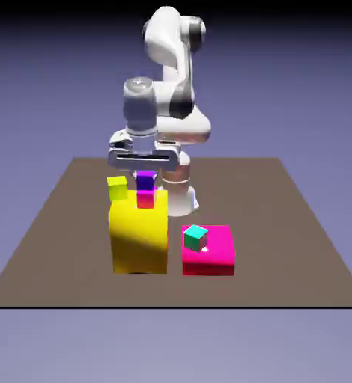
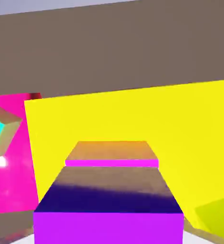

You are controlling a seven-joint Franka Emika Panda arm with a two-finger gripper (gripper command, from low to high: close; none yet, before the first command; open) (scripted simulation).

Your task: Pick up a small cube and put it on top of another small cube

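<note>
The small purple-violet cube (image 1: 145, 180) rests squarely on the small magenta-pink cube (image 1: 145, 199), and both stand on a big yellow block (image 1: 139, 239). My gripper (image 1: 145, 176) hangs straight down over this stack, with the purple cube between its fingers. In the hand view the purple cube (image 2: 109, 205) fills the bottom edge. Behind it a thin strip of the top face and one side face of the magenta-pink cube (image 2: 112, 153) show. Thin grey slivers flank the purple cube at the bottom corners, a little off its sides, so the jaws look open.
A small yellow cube (image 1: 117, 188) sits on the yellow block's (image 2: 180, 128) far left corner, close to my fingers. At the exterior view's right lies a flat magenta block (image 1: 216, 258) with a small teal cube (image 1: 195, 238) on it. Brown table (image 1: 284, 224) surrounds them.
</note>
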